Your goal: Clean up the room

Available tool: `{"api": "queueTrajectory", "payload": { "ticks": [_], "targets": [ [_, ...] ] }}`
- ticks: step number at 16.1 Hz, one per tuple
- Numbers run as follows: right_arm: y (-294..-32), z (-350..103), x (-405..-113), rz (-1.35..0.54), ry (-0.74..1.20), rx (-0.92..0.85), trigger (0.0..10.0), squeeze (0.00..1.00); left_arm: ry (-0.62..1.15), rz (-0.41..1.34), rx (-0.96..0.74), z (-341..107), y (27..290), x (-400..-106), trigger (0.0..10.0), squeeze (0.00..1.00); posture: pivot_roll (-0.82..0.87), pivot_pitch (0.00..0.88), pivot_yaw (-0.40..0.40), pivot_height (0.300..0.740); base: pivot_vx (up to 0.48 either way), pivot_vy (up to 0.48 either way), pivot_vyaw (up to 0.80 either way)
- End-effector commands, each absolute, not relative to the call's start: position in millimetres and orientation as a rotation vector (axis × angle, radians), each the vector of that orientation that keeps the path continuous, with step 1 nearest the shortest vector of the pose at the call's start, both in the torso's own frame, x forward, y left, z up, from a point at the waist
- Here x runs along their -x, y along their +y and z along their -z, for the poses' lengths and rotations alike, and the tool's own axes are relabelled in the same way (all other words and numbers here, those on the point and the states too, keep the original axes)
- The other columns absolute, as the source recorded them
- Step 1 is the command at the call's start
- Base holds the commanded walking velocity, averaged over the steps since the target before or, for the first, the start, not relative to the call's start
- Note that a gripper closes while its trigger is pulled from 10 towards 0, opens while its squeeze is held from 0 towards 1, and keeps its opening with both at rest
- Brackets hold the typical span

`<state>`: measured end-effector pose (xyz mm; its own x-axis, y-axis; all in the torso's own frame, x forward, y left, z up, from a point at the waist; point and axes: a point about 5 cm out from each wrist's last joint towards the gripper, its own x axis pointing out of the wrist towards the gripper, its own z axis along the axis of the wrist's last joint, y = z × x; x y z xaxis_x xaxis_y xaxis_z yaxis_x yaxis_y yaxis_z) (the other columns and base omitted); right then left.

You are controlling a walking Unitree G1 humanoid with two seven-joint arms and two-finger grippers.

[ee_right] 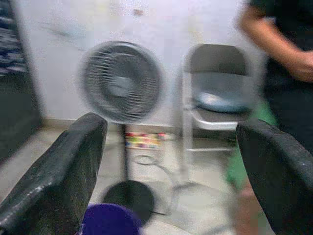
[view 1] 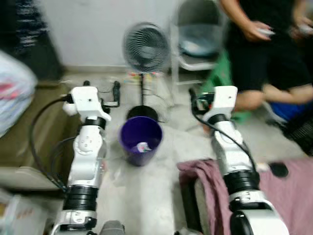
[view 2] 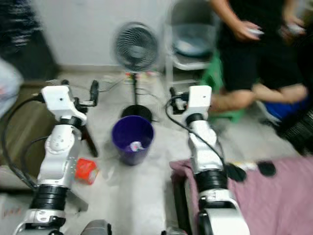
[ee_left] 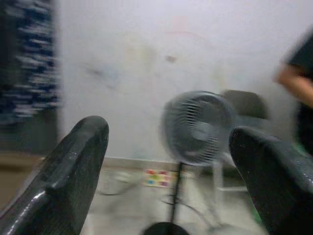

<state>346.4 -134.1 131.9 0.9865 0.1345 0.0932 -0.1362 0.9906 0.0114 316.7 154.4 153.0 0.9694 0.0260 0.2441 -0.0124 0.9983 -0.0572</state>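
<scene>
Two grippers are raised side by side ahead of the robot, and both stand wide apart with nothing between their fingers. The left gripper (ee_left: 168, 171) frames a grey pedestal fan (ee_left: 195, 127) against a pale wall; the right gripper (ee_right: 171, 171) frames the same fan, a grey folding chair (ee_right: 217, 93) and the rim of a purple bucket (ee_right: 110, 220) below. No writing or brand can be read anywhere (the pictures are blurred); a small strip of bright colours (ee_right: 142, 140) lies on the floor behind the fan's pole, its print too smeared to make out.

In the head views the bucket (view 1: 141, 139) stands on the light floor between the two silver arms, just in front of the fan's round black base (view 1: 142, 113). A small pale piece of rubbish (view 1: 143, 146) lies inside it. An orange-red object (view 2: 86, 170) lies on the floor beside the left arm. A mauve cloth (view 1: 293, 191) is draped over a surface under the right arm. At the left edge is an olive-brown surface (view 1: 34, 132). Behind the chair's right side a person in black (view 1: 264, 44) sits close to the right arm, with something small held in one hand (view 1: 259, 32).
</scene>
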Motion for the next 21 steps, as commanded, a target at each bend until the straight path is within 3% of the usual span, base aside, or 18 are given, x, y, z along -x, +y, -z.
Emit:
{"api": "queueTrajectory", "payload": {
  "ticks": [1,11,16,21],
  "targets": [
    [-132.5,-137.0,-348.0,-0.149,-0.111,-0.008,10.0,0.00,-0.243,-0.031,0.053,-152.9,155.8,-316.9,10.0,0.00,0.02,0.000,-0.056,0.740,0.000,0.000,0.80],
    [-132.3,-135.7,-348.0,-0.153,-0.107,-0.012,10.0,0.00,-0.245,-0.025,0.045,-153.9,153.1,-317.6,10.0,0.00,0.02,0.000,-0.059,0.740,0.000,0.000,0.80],
    [-133.4,-136.1,-348.4,-0.148,-0.107,-0.026,10.0,0.00,-0.265,0.020,0.065,-155.6,149.5,-314.7,10.0,0.00,0.02,0.000,-0.060,0.740,0.000,0.000,0.00],
    [-134.0,-136.7,-349.7,-0.141,-0.107,-0.030,10.0,0.00,-0.279,0.050,0.078,-157.7,147.3,-314.3,10.0,0.00,0.02,0.000,-0.058,0.740,0.296,0.000,0.00]
  ]
}}
